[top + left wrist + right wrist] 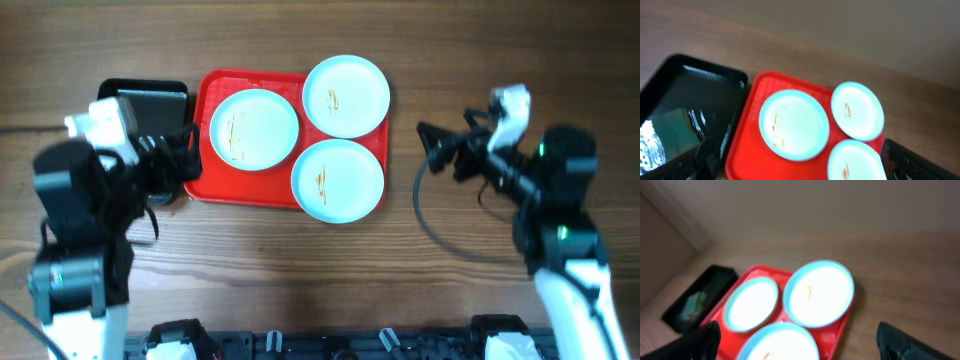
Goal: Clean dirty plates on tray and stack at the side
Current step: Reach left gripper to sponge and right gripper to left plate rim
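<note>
plates: three round white streaked plates (253,128) on the glossy red rectangular tray (212,182), near the bench's far edge, left of centre.
grippers: left gripper (185,160) and right gripper (430,150) both spread wide, empty.
step: wiping looks not yet begun.
next: fetch the greenish pad (670,132), perhaps a sponge, from the black tray (715,85).

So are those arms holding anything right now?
No, nothing. The left fingers and the right fingers are both spread open with nothing between them.

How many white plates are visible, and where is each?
3. The left plate lies on the left half of the red tray; the far right plate and the near right plate sit on its right half, overhanging the rim. None seems hidden.
</note>
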